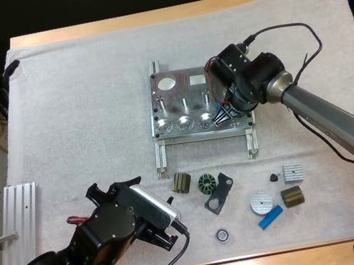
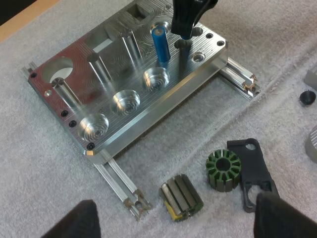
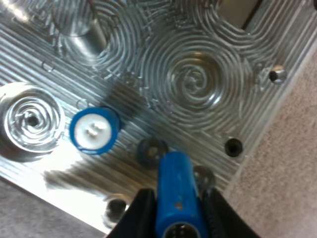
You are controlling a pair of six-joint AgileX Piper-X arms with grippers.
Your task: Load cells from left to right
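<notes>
The metal fixture (image 1: pixel 189 103) sits mid-mat. One blue cell (image 2: pixel 160 43) stands upright in it beside a row of three round pockets (image 2: pixel 125 101); from above its white top (image 3: pixel 94 130) shows. My right gripper (image 1: pixel 223 118) hangs over the fixture's front right corner, shut on a blue cylinder (image 3: pixel 177 198) whose tip is just above a small hole near the edge. My left gripper (image 1: pixel 112 186) is open, high over the mat's front left, with black fingers (image 2: pixel 74 223) wide apart and nothing between them. Another blue piece (image 1: pixel 270 217) lies on the mat.
Loose parts lie in front of the fixture: a ribbed block (image 1: pixel 182 182), a green stator (image 1: pixel 206 183), a black bracket (image 1: pixel 219 192), a bearing (image 1: pixel 222 235), a silver disc (image 1: pixel 261 202) and a finned block (image 1: pixel 293 172). An aluminium rail (image 1: pixel 16 227) lies at the left edge.
</notes>
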